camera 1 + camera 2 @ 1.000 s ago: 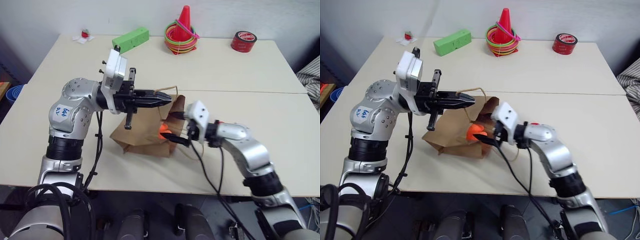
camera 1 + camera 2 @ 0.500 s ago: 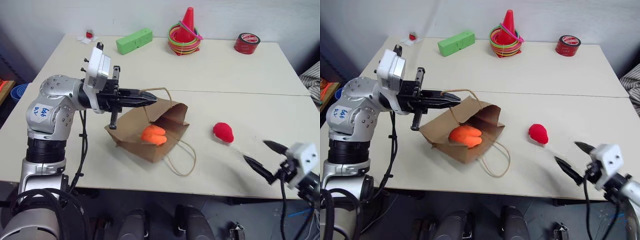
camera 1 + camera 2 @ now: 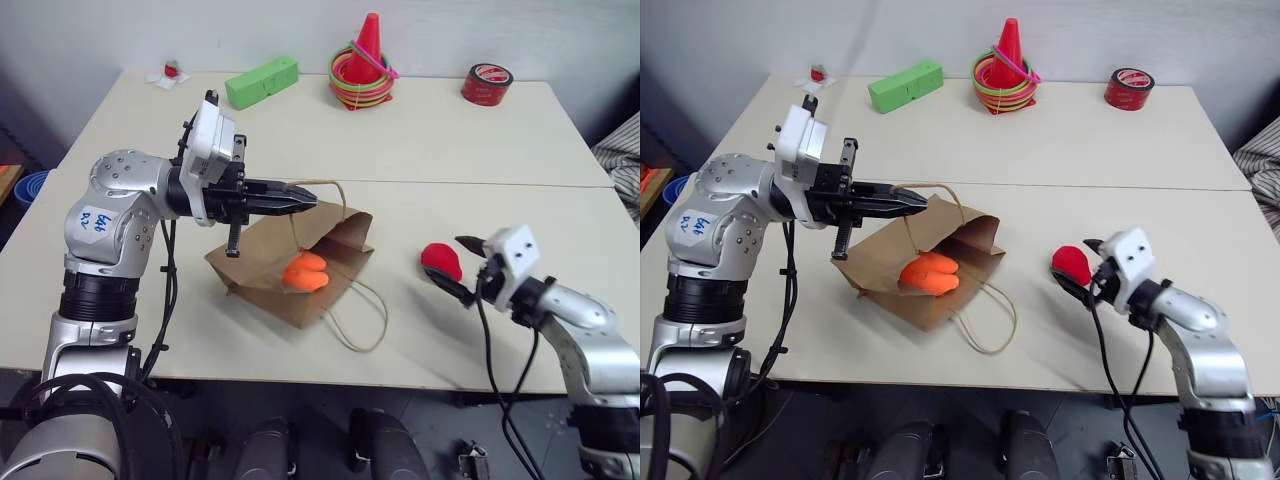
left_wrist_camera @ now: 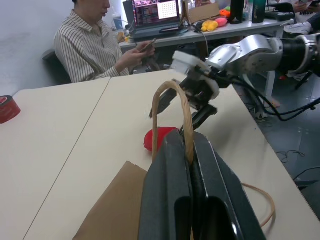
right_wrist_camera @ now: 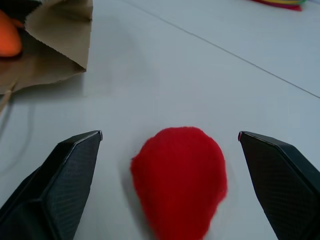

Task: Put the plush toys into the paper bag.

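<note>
One toy bagged, one still out on the table

The left gripper [image 3: 305,198] is clamped on a handle of the single paper bag [image 3: 262,268], lying mouth rightward with the orange plush toy [image 3: 306,271] inside; further right, the right gripper [image 5: 170,150] stands spread wide around the red plush toy [image 3: 441,260], not touching it.

Two small plush toys: one lumpy orange plush toy [image 3: 306,271] at centre frame, one round red plush toy [image 3: 441,260] at centre right. One brown kraft paper bag [image 3: 260,272]. Along the top: one green rectangular block [image 3: 261,80], one red cone ringed with coloured hoops [image 3: 364,62], one red tape roll [image 3: 487,83]. One small red-and-white object [image 3: 168,72], upper left.
</note>
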Robot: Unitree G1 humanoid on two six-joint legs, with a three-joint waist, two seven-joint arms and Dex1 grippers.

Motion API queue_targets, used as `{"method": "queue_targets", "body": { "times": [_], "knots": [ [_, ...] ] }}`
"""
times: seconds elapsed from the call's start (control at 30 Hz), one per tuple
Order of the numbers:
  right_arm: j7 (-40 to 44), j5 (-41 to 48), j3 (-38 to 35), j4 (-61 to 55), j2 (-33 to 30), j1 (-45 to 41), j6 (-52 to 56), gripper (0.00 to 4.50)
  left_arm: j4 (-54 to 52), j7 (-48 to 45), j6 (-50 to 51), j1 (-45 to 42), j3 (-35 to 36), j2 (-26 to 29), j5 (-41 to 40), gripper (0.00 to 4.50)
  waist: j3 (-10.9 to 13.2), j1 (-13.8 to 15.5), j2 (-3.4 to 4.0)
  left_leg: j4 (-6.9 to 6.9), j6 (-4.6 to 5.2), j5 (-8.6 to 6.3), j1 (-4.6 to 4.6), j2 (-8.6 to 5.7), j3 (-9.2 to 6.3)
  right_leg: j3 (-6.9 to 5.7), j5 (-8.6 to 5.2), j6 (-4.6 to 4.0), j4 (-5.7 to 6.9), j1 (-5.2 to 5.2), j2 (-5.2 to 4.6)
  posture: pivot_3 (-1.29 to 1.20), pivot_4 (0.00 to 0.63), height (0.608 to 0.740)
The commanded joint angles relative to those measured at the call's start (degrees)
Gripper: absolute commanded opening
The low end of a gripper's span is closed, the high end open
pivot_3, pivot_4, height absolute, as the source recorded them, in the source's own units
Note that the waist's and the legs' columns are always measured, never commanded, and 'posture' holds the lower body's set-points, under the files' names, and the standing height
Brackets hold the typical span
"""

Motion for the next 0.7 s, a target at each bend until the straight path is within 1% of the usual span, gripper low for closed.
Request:
{"method": "queue_targets", "body": {
  "times": [0.03,0.1,0.23,0.3,0.33,0.4,0.43,0.5,0.57,0.67,0.7],
  "knots": [
    [0.9,-2.2,2.4,5.4,-1.6,-3.4,1.1,4.09,-2.1,-0.1,-0.3,-0.6,0.3,0.8,0.2,0.0,0.0,0.2,0.0,0.0,0.02,0.0,-0.03,-0.02,-0.02,-0.02,0.0,0.0,0.0,0.0,0.0,0.0,0.15,0.74],
    [3.6,-2.6,4.5,7.7,-3.9,-6.2,4.6,3.52,-2.3,-0.3,0.0,-0.8,0.5,1.2,-0.1,0.0,0.0,0.2,0.0,0.0,0.06,-0.02,-0.09,-0.02,-0.03,-0.07,0.01,0.02,-0.05,-0.01,0.0,0.0,0.15,0.74],
    [7.6,0.1,3.8,6.0,-7.0,-7.2,7.6,2.25,-1.8,-0.5,-0.2,-1.3,0.3,1.0,0.1,0.0,0.0,0.1,0.0,0.01,0.1,-0.04,-0.13,-0.02,-0.04,-0.1,0.02,0.04,-0.08,-0.01,-0.04,0.0,0.15,0.74],
    [13.3,4.8,2.7,1.9,-8.5,-5.6,8.0,1.55,-1.8,-0.5,-0.1,-1.3,0.3,0.7,-0.1,0.0,0.0,0.1,0.0,0.01,0.1,-0.04,-0.13,-0.01,-0.05,-0.12,0.02,0.04,-0.08,-0.01,-0.04,0.0,0.15,0.74],
    [16.2,8.7,1.6,-0.9,-8.0,-5.1,7.6,1.23,-1.7,-0.5,0.0,-1.4,0.3,0.5,-0.3,0.0,0.0,0.1,0.0,0.01,0.1,-0.04,-0.13,-0.01,-0.06,-0.12,0.02,0.04,-0.08,-0.01,-0.03,0.0,0.15,0.74],
    [18.0,15.6,0.8,-7.1,-6.6,-4.7,11.2,0.69,-1.7,-0.3,0.9,-1.7,0.5,-0.1,-1.2,0.0,0.0,0.1,0.0,0.01,0.1,-0.04,-0.13,0.01,-0.06,-0.13,0.02,0.05,-0.1,0.0,0.01,0.0,0.15,0.74],
    [17.9,17.3,1.3,-9.6,-6.1,-4.7,12.8,0.53,-1.7,-0.2,1.3,-1.7,0.6,-0.3,-1.5,0.0,0.0,-0.1,0.0,0.02,0.1,-0.04,-0.12,0.01,-0.06,-0.12,0.03,0.06,-0.09,0.0,0.01,0.0,0.15,0.74],
    [15.0,18.6,4.5,-14.0,-4.3,-5.8,16.5,0.44,-1.7,-0.1,1.7,-2.0,0.6,-0.7,-1.7,0.0,0.0,-0.3,0.0,0.02,0.09,-0.04,-0.09,0.04,-0.06,-0.1,0.04,0.07,-0.06,0.01,-0.04,0.0,0.15,0.74],
    [9.3,17.1,8.7,-15.9,0.5,-8.6,18.2,0.44,-1.9,0.3,3.0,-2.4,0.8,-1.5,-2.6,0.0,0.0,-0.4,-0.02,0.02,0.07,-0.03,-0.07,0.07,-0.06,-0.1,0.04,0.07,-0.06,0.01,-0.04,0.0,0.15,0.74],
    [3.1,14.2,12.6,-14.5,6.4,-12.6,19.5,0.44,-2.8,0.4,4.9,-3.2,0.9,-2.2,-4.0,0.0,0.0,-0.3,-0.02,0.04,0.04,-0.02,-0.05,0.06,-0.05,-0.07,0.04,0.07,0.0,-0.01,-0.04,0.0,0.15,0.74],
    [1.2,12.0,14.5,-12.5,8.4,-14.1,18.7,0.44,-3.0,0.2,5.1,-3.4,0.7,-2.2,-4.0,0.0,0.0,-0.3,-0.02,0.04,0.04,-0.02,-0.07,0.05,-0.04,-0.07,0.04,0.07,-0.01,-0.02,-0.04,0.0,0.15,0.74]
  ]
}}
